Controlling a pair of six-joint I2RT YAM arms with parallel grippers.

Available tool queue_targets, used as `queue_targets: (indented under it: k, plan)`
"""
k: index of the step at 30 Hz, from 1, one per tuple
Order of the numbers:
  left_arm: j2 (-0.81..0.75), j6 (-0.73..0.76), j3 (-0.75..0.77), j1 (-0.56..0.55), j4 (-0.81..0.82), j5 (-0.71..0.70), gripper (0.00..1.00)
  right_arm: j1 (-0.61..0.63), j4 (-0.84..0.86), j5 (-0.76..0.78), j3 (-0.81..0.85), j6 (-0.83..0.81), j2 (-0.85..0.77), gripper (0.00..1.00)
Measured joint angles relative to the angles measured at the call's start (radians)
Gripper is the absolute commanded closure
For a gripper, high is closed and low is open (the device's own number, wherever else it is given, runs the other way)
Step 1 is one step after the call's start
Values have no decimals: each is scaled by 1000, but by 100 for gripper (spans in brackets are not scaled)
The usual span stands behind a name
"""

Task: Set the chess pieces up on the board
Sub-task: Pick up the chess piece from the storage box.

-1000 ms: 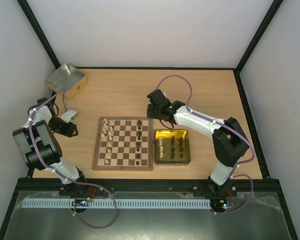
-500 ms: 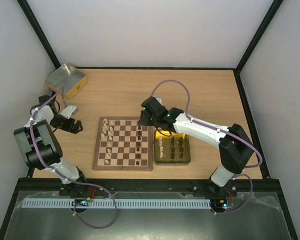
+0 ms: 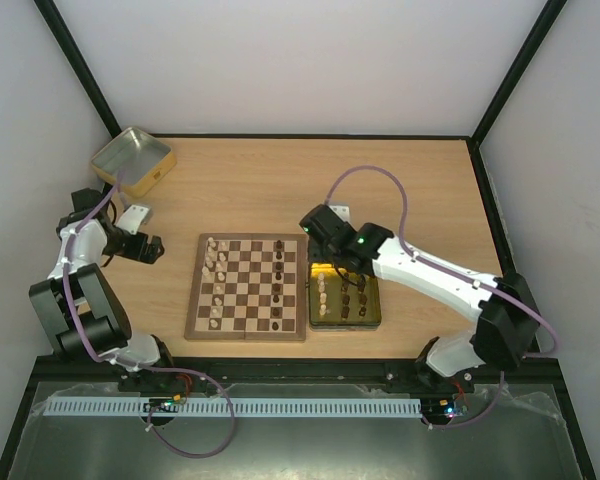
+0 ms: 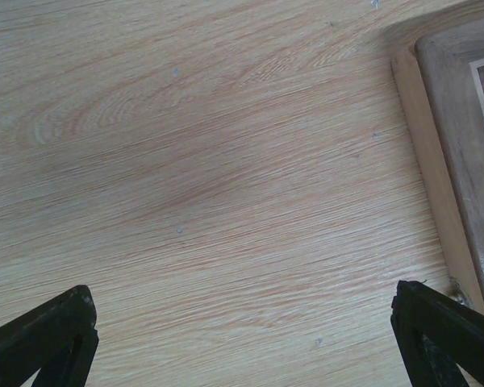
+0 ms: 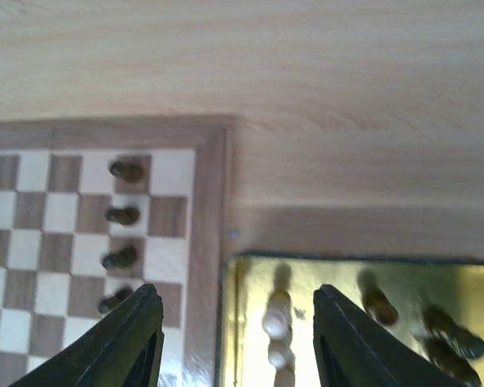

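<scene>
Right wrist: end effector (image 5: 235, 343) open over board (image 5: 213, 201) edge, tin (image 5: 436, 278).

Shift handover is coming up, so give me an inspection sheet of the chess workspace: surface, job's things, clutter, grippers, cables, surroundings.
Surface: wooden table, no spills seen.
Job's things: board lies flat. Pale pieces line its left side, and dark pieces stand one column in from its right. More of both sit in the yellow-gold tin beside its right rim.
Clutter: another yellow-gold tin at the far left corner.
Grippers: left gripper, jaws open over bare table beside the board. Right gripper, jaws open above the board's rim and the yellow-gold tin, holding nothing.
Cables: purple cables loop off both arms.
Surroundings: white walls, black frame posts.
</scene>
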Motion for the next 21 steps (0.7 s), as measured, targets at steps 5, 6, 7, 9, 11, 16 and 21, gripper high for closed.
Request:
queue_targets:
  k: [5,6,7,9,11,16,21]
  plan:
    - [-2,-13,-9,-4,7,0,1,7,-29,-40,-104,39,-62,51]
    - [-2,-16,-18,-4,9,0,1,12,-29,-52,-122,46,-65,51]
    - [-3,-16,-19,-4,9,0,1,18,-29,-60,-134,51,-65,51]
    - [-5,-16,-31,-4,10,1,1,35,-28,-77,-154,61,-64,52]
    - [-6,-16,-43,-4,10,2,1,47,-26,-88,-163,68,-60,54]
    - [-6,-14,-56,-5,10,1,1,53,-4,-122,-172,77,-26,61]
    - [-30,-8,-85,-5,16,-3,1,53,12,-132,-172,76,57,65]
